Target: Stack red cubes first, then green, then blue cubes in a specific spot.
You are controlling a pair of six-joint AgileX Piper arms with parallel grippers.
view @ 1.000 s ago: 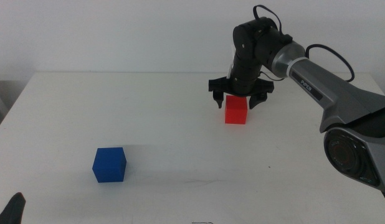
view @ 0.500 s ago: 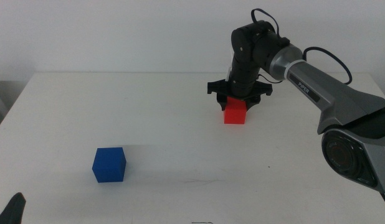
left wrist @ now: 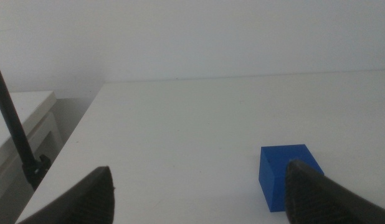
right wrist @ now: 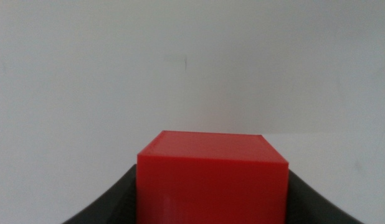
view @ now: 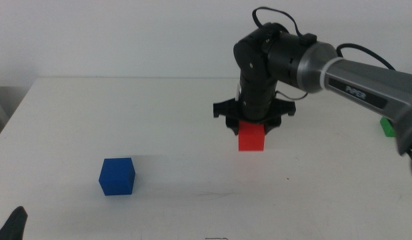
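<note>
Right end effector (view: 251,125) has carried the red cube (view: 251,137) nearer, pinching it between its jaws; blue cube (view: 117,176) unmoved on desk (view: 159,120); left end effector (left wrist: 199,196) spread.

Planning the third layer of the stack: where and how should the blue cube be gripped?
Take the blue cube from straight above, pincer pads on two opposite vertical faces. It sits flat and alone on the table, all sides free.
</note>
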